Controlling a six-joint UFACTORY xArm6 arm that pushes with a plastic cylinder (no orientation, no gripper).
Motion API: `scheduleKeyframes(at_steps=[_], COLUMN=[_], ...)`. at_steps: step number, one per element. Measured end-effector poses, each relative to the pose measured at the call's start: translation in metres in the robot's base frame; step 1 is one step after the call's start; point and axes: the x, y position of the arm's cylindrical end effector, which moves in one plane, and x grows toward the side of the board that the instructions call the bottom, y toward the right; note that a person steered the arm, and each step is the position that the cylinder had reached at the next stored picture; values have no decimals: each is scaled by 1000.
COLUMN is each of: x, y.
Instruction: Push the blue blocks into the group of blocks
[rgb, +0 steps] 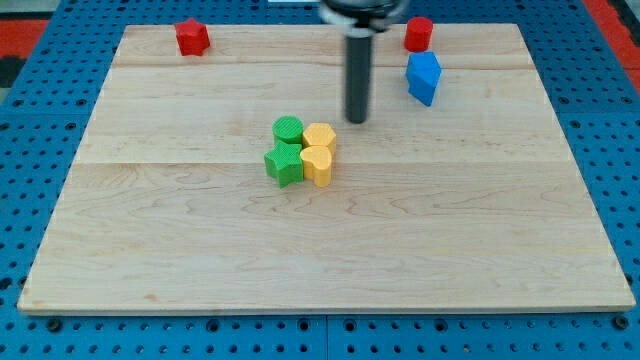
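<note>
A blue block (424, 78), roughly triangle-shaped, lies near the view's top right on the wooden board (180, 230). Another blue block touches it from behind. A group of blocks sits near the board's middle: a green cylinder (288, 130), a green star-like block (284, 164), a yellow hexagon-like block (319, 136) and a yellow heart-like block (317, 165), all touching. My tip (356, 120) stands just to the right of and above the group, to the lower left of the blue blocks, touching neither.
A red block (192, 37) lies at the board's top left. A red cylinder (419, 33) stands at the top edge, just above the blue blocks. A blue perforated base (30, 150) surrounds the board.
</note>
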Motion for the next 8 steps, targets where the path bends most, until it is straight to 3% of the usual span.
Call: scheduleKeyframes(at_steps=[1, 2, 3, 4, 5, 7, 8], x=[8, -28, -102, -104, -64, -30, -21], y=[106, 166, 155, 110, 86, -7, 27])
